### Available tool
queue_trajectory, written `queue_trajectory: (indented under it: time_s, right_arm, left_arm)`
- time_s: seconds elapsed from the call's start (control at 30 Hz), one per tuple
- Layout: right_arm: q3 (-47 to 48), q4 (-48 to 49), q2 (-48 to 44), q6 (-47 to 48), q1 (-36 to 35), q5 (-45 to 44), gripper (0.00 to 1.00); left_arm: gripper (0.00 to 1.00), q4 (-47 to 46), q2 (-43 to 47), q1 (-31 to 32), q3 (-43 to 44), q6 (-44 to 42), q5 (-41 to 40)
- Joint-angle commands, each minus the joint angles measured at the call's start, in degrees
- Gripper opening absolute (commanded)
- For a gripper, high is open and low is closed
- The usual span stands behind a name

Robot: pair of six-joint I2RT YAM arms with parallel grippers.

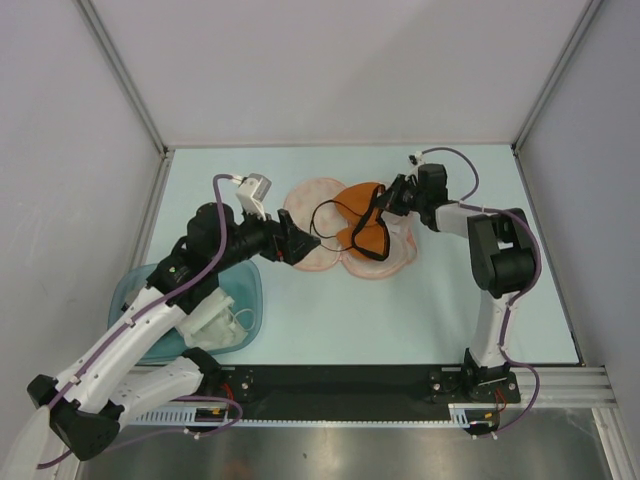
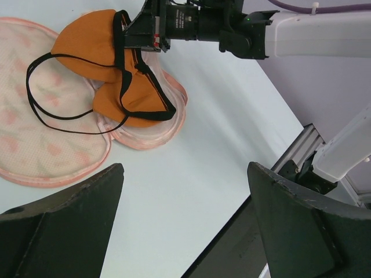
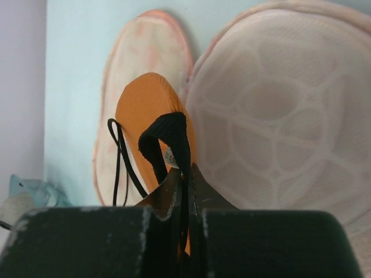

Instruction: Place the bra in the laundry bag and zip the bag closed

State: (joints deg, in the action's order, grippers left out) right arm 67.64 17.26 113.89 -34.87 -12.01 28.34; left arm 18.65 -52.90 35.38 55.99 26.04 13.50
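Note:
The laundry bag (image 1: pixel 312 200) lies open flat in two peach-pink halves mid-table, lining up. The orange bra (image 1: pixel 370 240) rests across its right half, thin black straps looping over the left half. My right gripper (image 1: pixel 386 205) is shut on the bra's black band (image 3: pixel 174 133), which stands folded up out of the fingertips, with the orange cup (image 3: pixel 145 110) behind it. My left gripper (image 1: pixel 300 245) stands open over the bag's left half, nothing between its fingers (image 2: pixel 87 202). From the left wrist, bra (image 2: pixel 136 95), bag (image 2: pixel 35 139) and right gripper (image 2: pixel 145 32) all show.
A translucent teal tub (image 1: pixel 140 290) holding a white garment (image 1: pixel 215 320) sits at the near left under the left arm. White walls close the table at the back and sides. A black rail (image 1: pixel 350 385) runs along the near edge.

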Motion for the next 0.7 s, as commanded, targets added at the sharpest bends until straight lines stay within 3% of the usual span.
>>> queue_trajectory:
  time_s: [0.0,0.37,0.47,0.67]
  right_arm:
    - [6.44,-7.49,2.39,5.86,0.76,-2.32,0.0]
    - [10.23,-14.53,6.78,9.82,3.75,-0.3,0.0]
    - [12.16,-16.9,7.14,11.23,3.66,-0.3,0.14]
    - [19.2,-32.89,5.56,16.41,2.78,-7.06,0.47]
  left_arm:
    - [0.93,-0.46,-0.36,-0.57,-0.26,0.76,1.53]
    - [0.93,-0.37,-1.23,-0.57,-1.14,1.47,2.94]
    - [0.92,-0.46,-1.58,-0.57,-1.41,1.73,3.2]
    - [0.92,0.07,-1.85,-0.57,-2.28,2.43,2.94]
